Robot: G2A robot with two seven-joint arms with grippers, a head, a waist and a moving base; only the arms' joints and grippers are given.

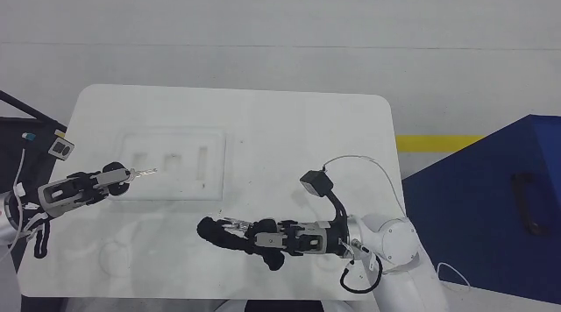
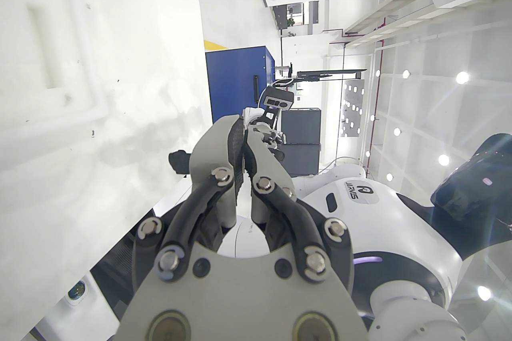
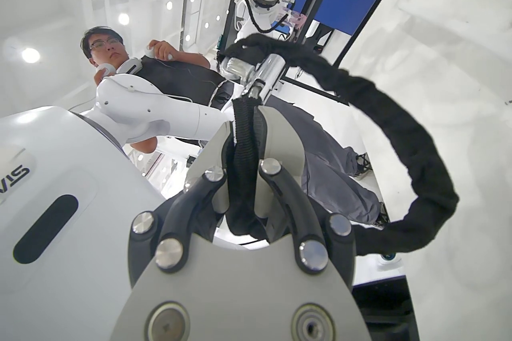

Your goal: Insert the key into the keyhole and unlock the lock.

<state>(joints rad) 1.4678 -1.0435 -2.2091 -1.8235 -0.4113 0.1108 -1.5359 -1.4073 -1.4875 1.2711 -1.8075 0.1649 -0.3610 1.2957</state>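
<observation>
My left gripper (image 1: 128, 174) hovers over the table's left side, shut on a thin silver key (image 1: 145, 172) that sticks out toward the foam tray. In the left wrist view the fingers (image 2: 224, 142) are pressed together and the key itself is hidden. My right gripper (image 1: 242, 228) is over the front middle of the table, shut on a cable lock (image 1: 216, 231). In the right wrist view, the lock's silver cylinder (image 3: 260, 72) sticks out past the right gripper (image 3: 244, 110), and its black fabric-covered loop (image 3: 404, 118) curves round to one side. Key and lock are well apart.
A white foam tray (image 1: 173, 191) with shallow recesses lies on the white table (image 1: 333, 128), between and behind the two grippers. The small box (image 1: 61, 146) over the table's left edge is my left wrist camera. A blue cabinet (image 1: 491, 207) stands off the right side.
</observation>
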